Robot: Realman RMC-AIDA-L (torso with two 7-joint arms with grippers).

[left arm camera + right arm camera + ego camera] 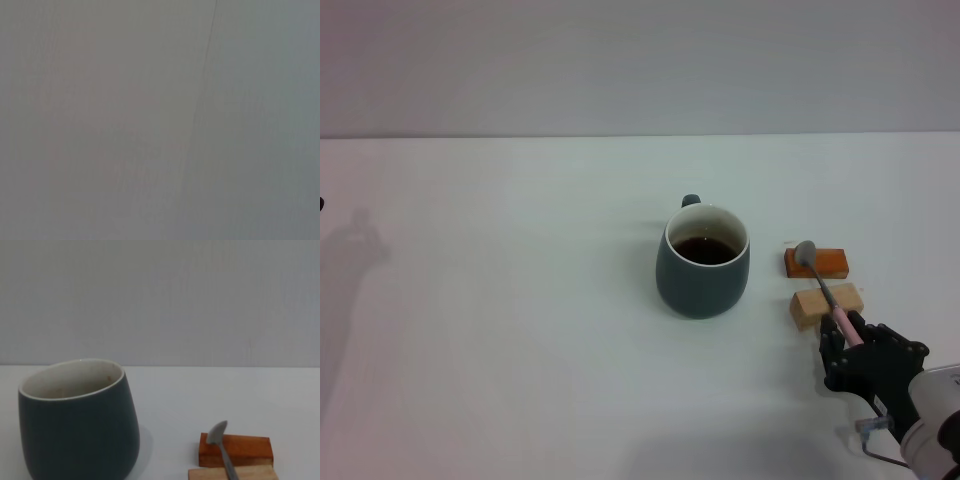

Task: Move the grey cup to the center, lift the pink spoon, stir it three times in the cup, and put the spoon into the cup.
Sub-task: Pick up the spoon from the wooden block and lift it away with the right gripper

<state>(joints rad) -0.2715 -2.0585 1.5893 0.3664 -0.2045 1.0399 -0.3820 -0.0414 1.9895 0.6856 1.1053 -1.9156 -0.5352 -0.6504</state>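
Observation:
The grey cup (703, 270) stands upright near the middle of the table, handle to the far side, with dark liquid inside; it also shows in the right wrist view (77, 420). The pink spoon (823, 290) lies across an orange block (825, 262) and a light wooden block (815, 306), to the right of the cup, with its metal bowl over the orange block. My right gripper (846, 338) is at the near right, its black fingers closed around the pink handle end. The spoon's bowl also shows in the right wrist view (218, 433). My left gripper is out of view.
The white table (500, 300) stretches wide to the left of the cup. A pale wall rises behind its far edge. The left wrist view shows only a plain grey surface. The two blocks also show in the right wrist view, orange (245, 450) behind wooden (250, 474).

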